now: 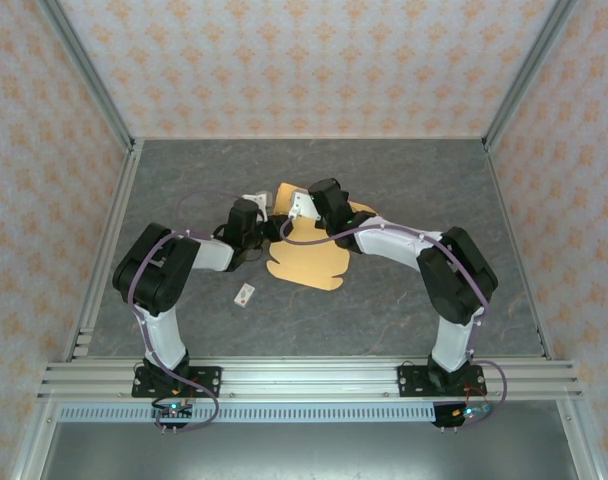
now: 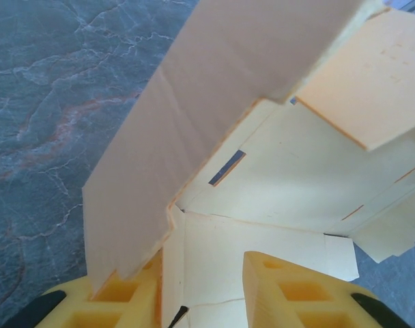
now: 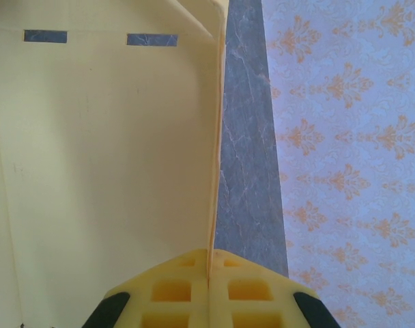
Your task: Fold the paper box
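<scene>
Paper box: the paper box [image 1: 309, 262] lies on the bench [image 1: 414, 300] between the two arms. Its near, scalloped part lies flat, and its far part is lifted where the arms meet.
Step in hand: by my reading, raising the side panels. The sheet is part-formed, with walls up at the far end and nothing locked yet.
Left jaws: parted. A raised flap [image 2: 194, 137] stands between them, its lower edge against the inner face of one finger [image 2: 119, 301]. The other finger [image 2: 296, 294] stands clear of it, so this is a prop, not a grasp.
Right jaws: clenched on the paper box, pinching the edge of an upright panel [image 3: 112, 171]. In the right wrist view the card runs edge-on straight into the seam between the fingers.
Slots: two narrow slots [image 3: 151, 39] sit near the far edge of the pinched panel, and another slot [image 2: 228, 167] shows in the inner wall by the left flap.
Next move calls for: the right pinch keeping its panel upright while the left side brings its flap square to the base. A tab then has to find a slot, which I judge needs a gentle push, since thin card buckles.
Progress: early to middle, with most of the folding not yet done.
White tag: a small white tag [image 1: 246, 294] lies on the bench near the left arm, apart from the sheet.
</scene>
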